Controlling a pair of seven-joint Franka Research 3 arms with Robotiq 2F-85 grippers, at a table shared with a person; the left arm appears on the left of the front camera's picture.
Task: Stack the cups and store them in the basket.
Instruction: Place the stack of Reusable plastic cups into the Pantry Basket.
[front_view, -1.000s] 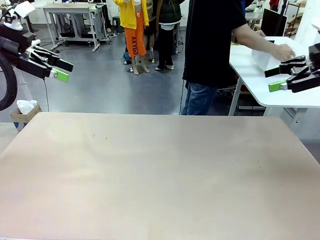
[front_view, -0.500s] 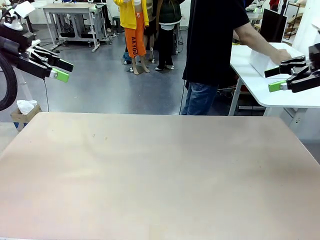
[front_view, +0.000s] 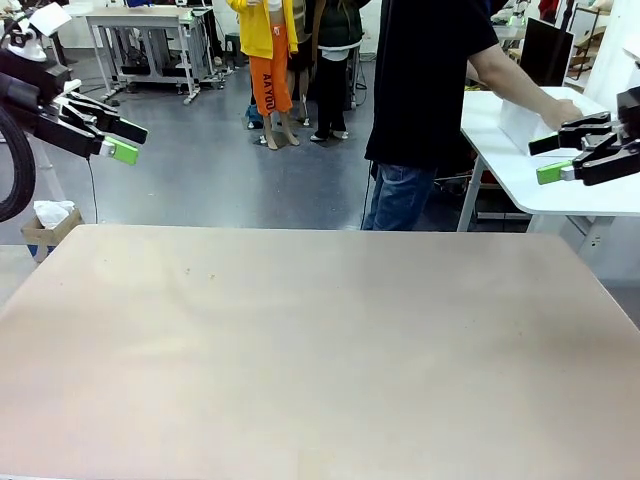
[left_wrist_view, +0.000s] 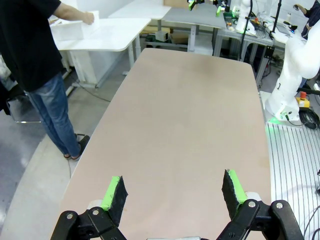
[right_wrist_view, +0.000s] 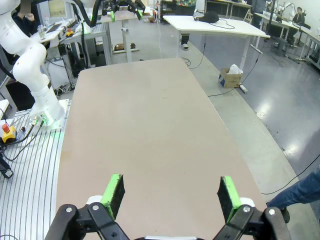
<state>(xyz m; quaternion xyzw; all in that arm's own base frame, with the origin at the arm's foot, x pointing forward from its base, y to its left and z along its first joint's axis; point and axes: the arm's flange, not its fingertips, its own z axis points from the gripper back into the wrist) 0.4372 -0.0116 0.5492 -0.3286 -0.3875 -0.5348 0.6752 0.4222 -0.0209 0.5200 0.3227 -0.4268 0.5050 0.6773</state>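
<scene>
The left arm comes in at about ten o'clock in the front view, held high, its left gripper (front_view: 124, 140) pointing toward three o'clock with the jaws parted. In the left wrist view the same gripper (left_wrist_view: 173, 189) shows its two green pads (left_wrist_view: 114, 189) rising from six o'clock, set wide apart with nothing between them. The right arm enters at about three o'clock in the front view, also raised; the right gripper (front_view: 546, 158) points toward nine o'clock, fingers spread. In the right wrist view that gripper (right_wrist_view: 171, 193) likewise stands wide, its green pads (right_wrist_view: 114, 189) well apart and holding nothing
</scene>
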